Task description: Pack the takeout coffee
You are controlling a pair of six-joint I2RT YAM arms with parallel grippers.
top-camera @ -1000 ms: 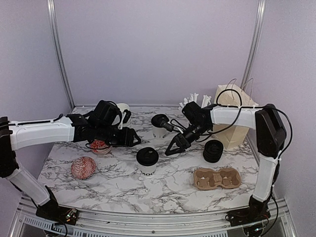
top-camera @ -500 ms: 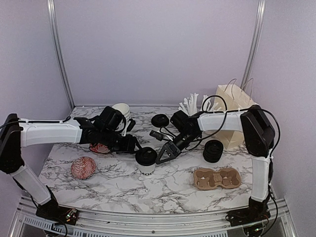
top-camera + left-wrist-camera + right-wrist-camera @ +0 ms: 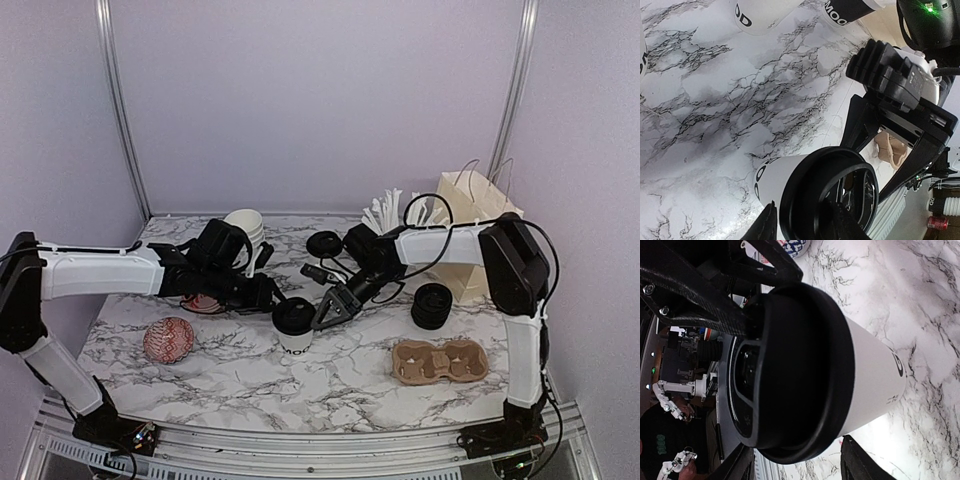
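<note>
The likely light, crushable small white paper cup with round black plastic lid (image 3: 296,326) is standing centrally on the marbled table (image 3: 230,372), best held under its rim; the right gripper (image 3: 800,462) is straddling it open-jawed, the left gripper (image 3: 802,220) flanking, grip unclear.

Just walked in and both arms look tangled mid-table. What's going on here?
Both arms are at the same lidded coffee cup near the front middle. The left end effector is at its black lid from the left, jaws apart. The right end effector straddles the lid from the right, though a firm grip can't be confirmed. The cardboard cup carrier sits empty, and the paper bag stands behind it.
</note>
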